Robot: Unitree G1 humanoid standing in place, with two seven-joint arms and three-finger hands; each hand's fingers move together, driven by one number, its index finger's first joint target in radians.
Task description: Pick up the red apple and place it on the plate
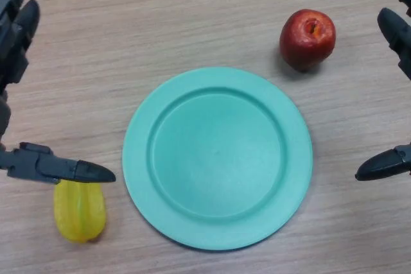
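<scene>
Apple (307, 38) near right hand (393, 94)

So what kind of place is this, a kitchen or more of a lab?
Probably a test bench, not a kitchen: only a bare wooden table shows, with a teal plate, a red apple and a yellow fruit laid out between the robot's hands.

left hand (19, 36) edge-cropped, right hand (397, 43) too
</scene>
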